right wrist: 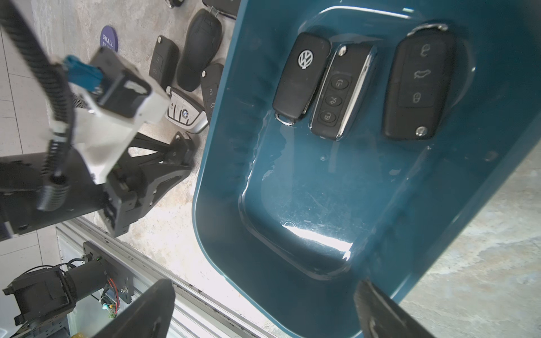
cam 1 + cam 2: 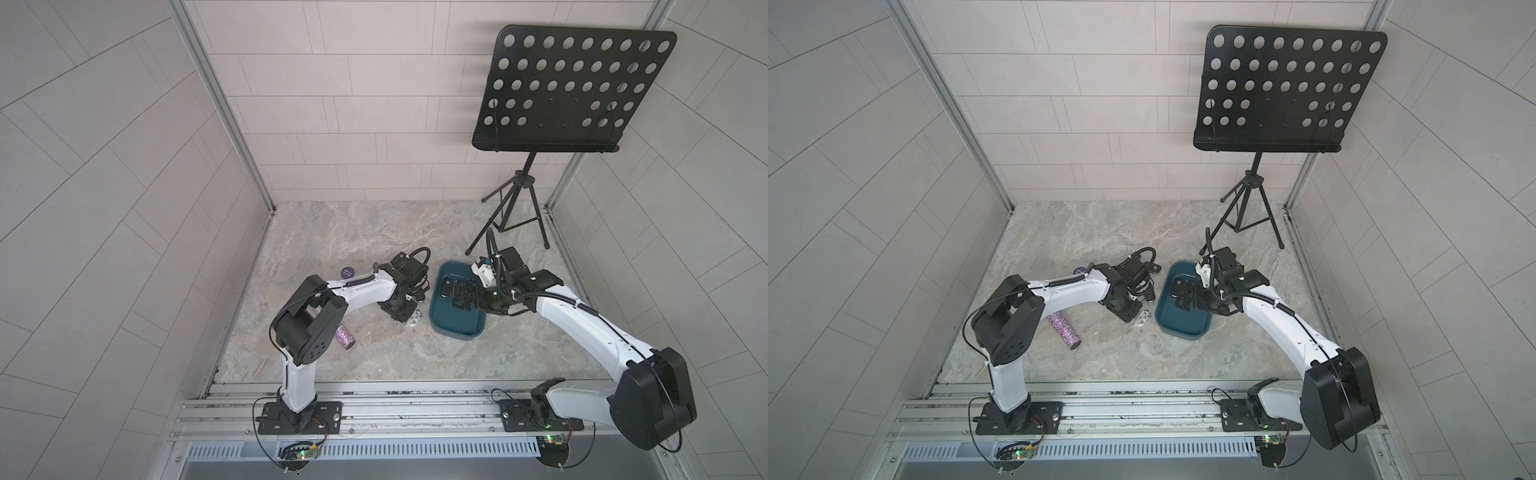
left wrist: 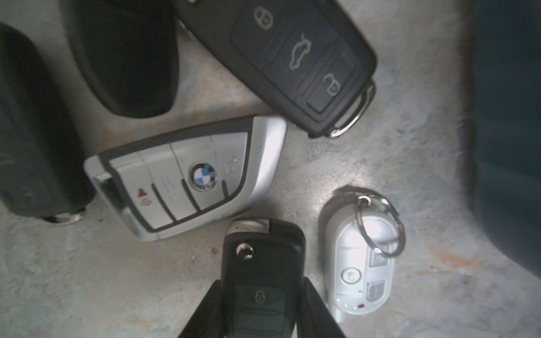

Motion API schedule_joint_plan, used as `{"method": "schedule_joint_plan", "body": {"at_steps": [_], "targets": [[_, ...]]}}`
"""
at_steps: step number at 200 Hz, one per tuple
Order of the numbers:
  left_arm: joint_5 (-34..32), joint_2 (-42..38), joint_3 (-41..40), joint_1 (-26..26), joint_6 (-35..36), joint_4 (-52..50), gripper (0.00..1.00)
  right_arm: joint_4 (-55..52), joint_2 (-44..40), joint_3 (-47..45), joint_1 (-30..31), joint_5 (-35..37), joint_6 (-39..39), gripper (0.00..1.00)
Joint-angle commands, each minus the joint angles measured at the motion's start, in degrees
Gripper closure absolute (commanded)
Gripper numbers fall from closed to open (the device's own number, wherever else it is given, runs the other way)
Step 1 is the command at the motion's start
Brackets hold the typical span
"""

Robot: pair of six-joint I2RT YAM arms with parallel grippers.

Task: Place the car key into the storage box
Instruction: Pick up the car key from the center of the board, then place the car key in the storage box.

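Observation:
In the left wrist view my left gripper is shut on a black flip car key, one finger on each long side. I cannot tell whether the key is off the table. In both top views this gripper points down just left of the storage box, a dark teal tray. My right gripper hangs open over the box with nothing between its fingers. Three black keys lie in the box: a VW key, a chrome-edged key and a three-button key.
Around the held key lie a silver BMW key, a black three-button key, a silver oval fob with a ring and two more black keys. A glittery purple tube, a purple disc and a music stand are also here.

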Motion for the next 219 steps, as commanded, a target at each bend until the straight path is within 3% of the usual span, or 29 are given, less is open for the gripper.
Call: {"method": "schedule_joint_plan", "body": {"at_steps": [1, 52, 91, 134, 219], "targets": [[-0.5, -5.7, -0.1, -0.2, -2.1, -2.2, 0.73, 0.0, -1.2, -0.6, -0.5, 0.5, 0.2, 0.00], [2.8, -13.2, 1.3, -0.5, -6.8, -3.5, 0.73, 0.1, -2.5, -1.3, -2.6, 0.8, 0.9, 0.00], [7.3, -13.3, 5.4, -1.9, -9.1, -3.9, 0.72, 1.5, -5.1, -3.4, -5.3, 0.2, 2.6, 0.00], [11.9, -8.2, 11.6, -4.8, -10.3, -4.6, 0.73, 2.8, -9.5, -6.9, -8.2, -1.6, 4.4, 0.00], [11.4, 8.1, 26.6, -10.6, -10.6, -11.3, 0.74, 3.8, -18.0, -11.6, -12.4, -0.2, 6.7, 0.00]]}}
